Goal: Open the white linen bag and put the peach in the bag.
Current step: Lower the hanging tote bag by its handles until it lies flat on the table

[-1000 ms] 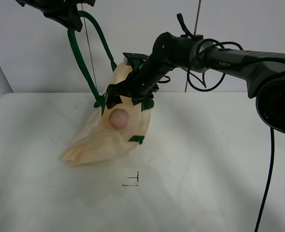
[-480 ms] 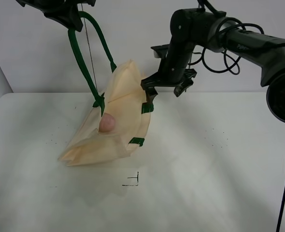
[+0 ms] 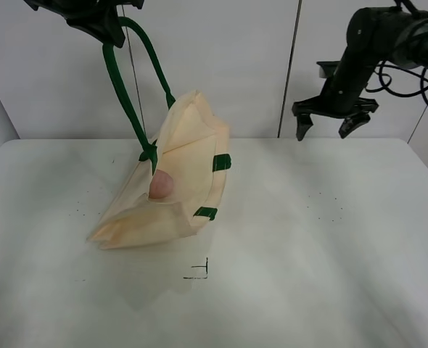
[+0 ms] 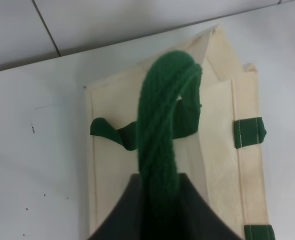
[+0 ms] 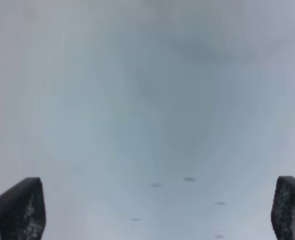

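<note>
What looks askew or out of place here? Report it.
Only the white linen bag: it hangs lopsided from one green handle in the left gripper, lower end slumped on the table. The peach sits in its mouth. Nothing spilled or damaged.

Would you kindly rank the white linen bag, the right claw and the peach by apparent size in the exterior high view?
1. white linen bag, by far the largest.
2. right claw, spread open.
3. peach, smallest, sitting in the bag's opening.
</note>
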You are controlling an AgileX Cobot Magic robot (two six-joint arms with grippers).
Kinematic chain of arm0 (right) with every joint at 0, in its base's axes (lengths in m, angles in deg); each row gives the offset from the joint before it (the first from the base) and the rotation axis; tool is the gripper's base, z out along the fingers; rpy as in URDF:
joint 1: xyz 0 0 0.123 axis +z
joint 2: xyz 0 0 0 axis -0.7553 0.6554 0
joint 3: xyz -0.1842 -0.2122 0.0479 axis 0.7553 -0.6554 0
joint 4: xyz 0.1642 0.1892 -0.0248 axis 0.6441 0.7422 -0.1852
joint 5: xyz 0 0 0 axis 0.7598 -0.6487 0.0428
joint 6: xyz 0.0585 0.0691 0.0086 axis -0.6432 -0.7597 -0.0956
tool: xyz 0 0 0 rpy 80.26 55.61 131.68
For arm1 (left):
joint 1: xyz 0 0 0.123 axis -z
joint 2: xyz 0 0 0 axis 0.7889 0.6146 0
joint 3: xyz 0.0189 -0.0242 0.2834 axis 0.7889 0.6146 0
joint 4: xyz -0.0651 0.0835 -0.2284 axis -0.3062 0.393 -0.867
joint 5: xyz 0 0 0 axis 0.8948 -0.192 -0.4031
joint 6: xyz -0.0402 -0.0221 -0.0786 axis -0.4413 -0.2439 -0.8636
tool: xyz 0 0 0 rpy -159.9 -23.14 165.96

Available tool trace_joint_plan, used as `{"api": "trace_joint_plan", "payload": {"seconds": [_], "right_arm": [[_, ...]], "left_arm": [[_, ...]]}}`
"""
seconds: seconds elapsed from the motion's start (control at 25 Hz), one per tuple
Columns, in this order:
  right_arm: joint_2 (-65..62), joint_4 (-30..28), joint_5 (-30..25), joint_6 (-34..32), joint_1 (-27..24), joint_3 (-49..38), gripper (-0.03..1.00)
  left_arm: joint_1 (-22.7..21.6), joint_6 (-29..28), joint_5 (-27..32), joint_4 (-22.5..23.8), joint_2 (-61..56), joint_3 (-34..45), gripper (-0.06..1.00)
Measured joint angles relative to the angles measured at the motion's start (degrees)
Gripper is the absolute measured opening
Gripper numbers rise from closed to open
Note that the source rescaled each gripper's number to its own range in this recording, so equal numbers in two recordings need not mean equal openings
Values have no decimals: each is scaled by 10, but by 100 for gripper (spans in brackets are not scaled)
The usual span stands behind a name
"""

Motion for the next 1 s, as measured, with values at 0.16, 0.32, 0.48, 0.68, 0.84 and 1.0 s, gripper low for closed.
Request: {"api": "trace_joint_plan", "payload": {"seconds": [0.16, 0.32, 0.48, 0.68, 0.84, 1.0], "right_arm": [[-1, 0, -1, 0, -34, 0, 100], [-23, 3, -1, 0, -36, -19, 100], [-92, 2, 0, 0, -36, -88, 100], [-240, 2, 0, 0, -36, -252, 100], [-399, 2, 0, 0, -36, -408, 100], [-557, 2, -1, 0, -36, -544, 100]], "left_arm": [[0, 0, 0, 0, 0, 0, 0], [0, 0, 0, 0, 0, 0, 0], [0, 0, 0, 0, 0, 0, 0], [0, 0, 0, 0, 0, 0, 0], [0, 0, 0, 0, 0, 0, 0], [0, 0, 0, 0, 0, 0, 0]]}}
